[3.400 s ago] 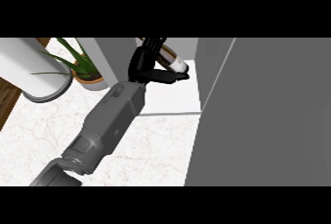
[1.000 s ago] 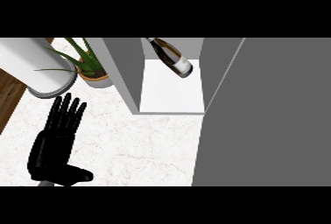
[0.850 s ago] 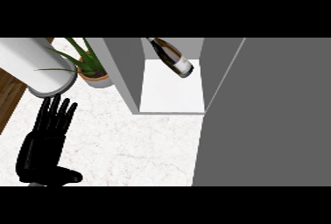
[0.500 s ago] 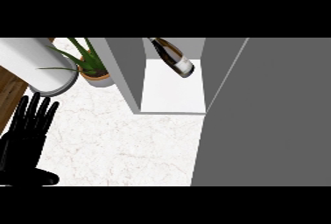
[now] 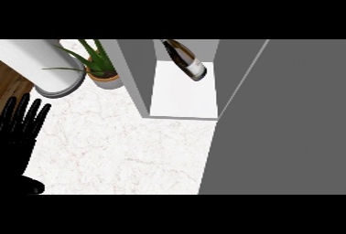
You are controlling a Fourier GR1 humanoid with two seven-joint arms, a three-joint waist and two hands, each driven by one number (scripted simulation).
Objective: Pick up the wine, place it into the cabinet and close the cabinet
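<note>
L edge, mid-to-lower frame: left hand (image 5: 20, 125), black, fingers straight and spread, pointing toward the top of the frame, holding nothing. It sits over the worktop's (image 5: 121, 151) left border, apart from everything else. A dark rounded bit of the same hand shows at the lower-left corner.

Far upper left: strip of brown wood floor (image 5: 9, 81) beside the worktop edge.

Upper left: big white cylinder (image 5: 42, 64) w/ a grey rim at its lower end, lying on a slant across the corner. Just right of it, a potted plant (image 5: 101, 71): green spiky leaves in a tan pot, one leaf crossing over the cylinder.

Centre: white marbled worktop, bare in the middle and lower frame.

Top centre: cabinet (image 5: 132, 73), open. Its grey side wall is on the L and its white shelf floor runs down to about mid-frame. The wine (image 5: 184, 59) is inside it, at the top of the frame. It's a dark bottle w/ a white label at its lower end, running diagonally from the top edge down-right. Can't tell if it stands upright or leans.

R half: cabinet door (image 5: 283, 128), a large plain grey panel w/ a pale edge slanting from top right-centre to bottom centre.
</note>
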